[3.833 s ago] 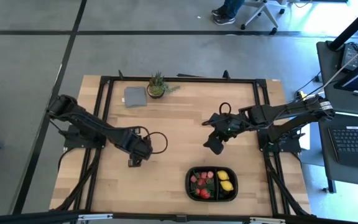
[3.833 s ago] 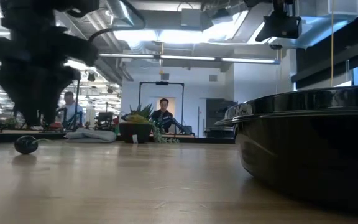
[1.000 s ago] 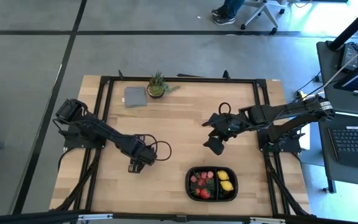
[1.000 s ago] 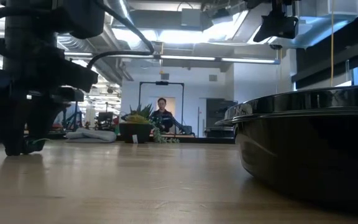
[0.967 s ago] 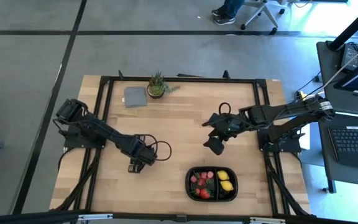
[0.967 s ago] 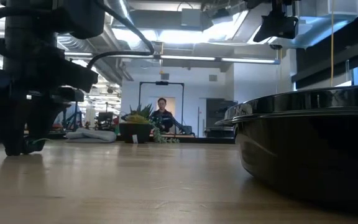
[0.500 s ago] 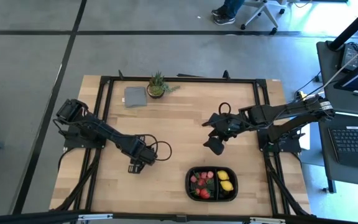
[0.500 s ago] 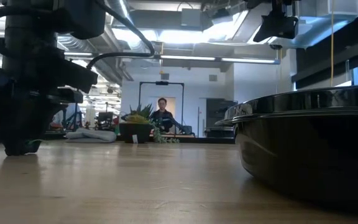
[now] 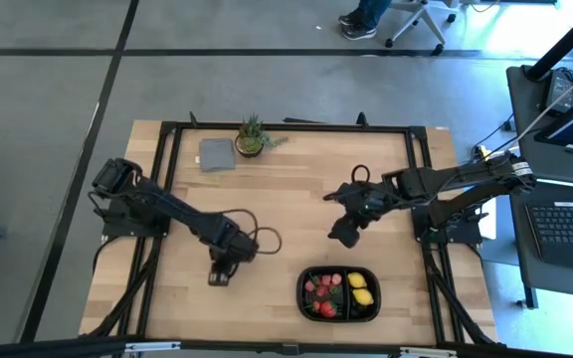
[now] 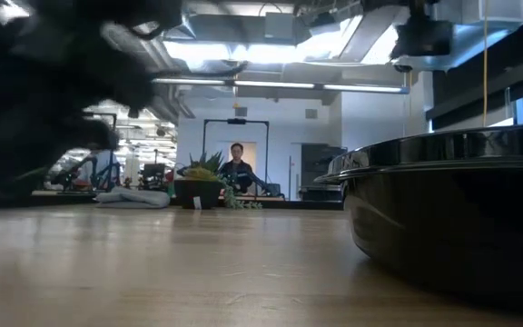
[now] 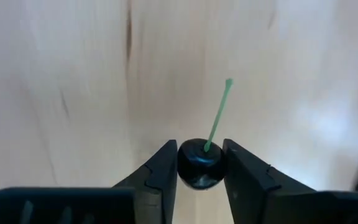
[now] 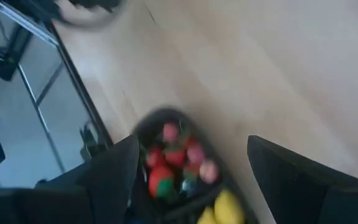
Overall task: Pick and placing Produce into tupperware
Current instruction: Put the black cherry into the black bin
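A dark cherry [image 11: 199,167] with a green stem [image 11: 218,115] sits between the fingers of my left gripper [image 11: 199,152], which points down over the wooden table's near left part [image 9: 220,275]. In the low view this gripper is a dark blur [image 10: 34,100]. The black tupperware [image 9: 302,281] stands near the front edge and holds red strawberries [image 9: 322,295] and yellow lemons [image 9: 362,290]. My right gripper [image 9: 346,235] hangs open above the table, just beyond the tupperware, with nothing between its fingers [image 12: 114,177]. My left gripper pinches the cherry's round body [image 11: 194,171] between its two fingertips, one on each side. The fingers come from above, pointing steeply down. The green stem sticks out past the fingertips, away from the gripper.
A small potted plant [image 9: 252,136] and a flat grey cloth [image 9: 215,154] lie at the far edge. A black frame [image 9: 167,189] runs round the table. Bare wood [image 9: 286,199] stretches between the two arms. The tupperware's wall [image 10: 443,218] looms at the low view's right.
My left gripper has shut on the cherry that lay on the table, then turned at the wrist, risen and gone a little toward the near edge, taking the cherry off its spot. My right gripper has rolled slightly in place.
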Motion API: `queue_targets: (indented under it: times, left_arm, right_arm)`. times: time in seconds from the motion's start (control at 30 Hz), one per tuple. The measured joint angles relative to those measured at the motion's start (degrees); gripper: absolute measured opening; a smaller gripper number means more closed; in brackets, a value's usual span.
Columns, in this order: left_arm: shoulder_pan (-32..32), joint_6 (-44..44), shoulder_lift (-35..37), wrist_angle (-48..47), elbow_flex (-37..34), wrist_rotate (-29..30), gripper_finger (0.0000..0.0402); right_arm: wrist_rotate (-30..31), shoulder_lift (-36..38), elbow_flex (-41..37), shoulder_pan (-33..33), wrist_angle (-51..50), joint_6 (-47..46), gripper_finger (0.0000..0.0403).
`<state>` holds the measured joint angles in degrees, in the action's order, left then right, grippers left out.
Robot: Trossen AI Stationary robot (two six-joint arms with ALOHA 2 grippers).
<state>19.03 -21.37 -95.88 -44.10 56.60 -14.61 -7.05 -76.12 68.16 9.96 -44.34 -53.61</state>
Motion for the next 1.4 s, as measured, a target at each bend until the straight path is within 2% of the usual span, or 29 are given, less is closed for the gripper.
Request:
queue_targets:
  times: [0.13,0.23,0.4,0.6,0.73,0.97,1.13,1.4]
  left_arm:
    - [-2.0,1.1,0.0,3.4,5.2,-2.7,0.0100]
    - [-3.4,2.1,0.0,8.7,8.5,-2.8,0.0112]
    - [-5.5,3.8,0.1,25.1,11.7,-1.5,0.0109]
    - [-5.9,4.1,-0.3,43.2,12.2,7.0,0.0100]
    - [-4.8,3.3,-2.9,49.6,12.2,10.6,0.0112]
    - [-4.2,-3.9,-9.5,63.1,12.2,11.1,0.0101]
    - [-3.9,-6.4,-14.2,64.5,16.0,11.2,0.0111]
    - [-4.0,-5.5,-24.9,61.6,31.6,8.1,0.0102]
  right_arm:
    - [-4.3,0.0,0.0,0.0,-7.9,-5.2,0.0303]
    - [-5.0,0.0,0.0,0.4,-16.1,-6.5,0.0303]
    - [-4.6,0.0,0.0,0.5,-24.2,-7.4,0.0303]
    - [-4.6,0.0,0.0,0.6,-24.1,-6.7,0.0303]
    - [-0.5,0.0,0.0,2.7,-24.4,-5.2,0.0303]
    - [7.6,0.0,0.0,8.0,-24.1,3.1,0.0303]
    - [14.0,0.0,0.0,9.5,-24.1,9.2,0.0303]
    - [15.2,0.0,-0.1,8.8,-25.8,16.7,0.0303]
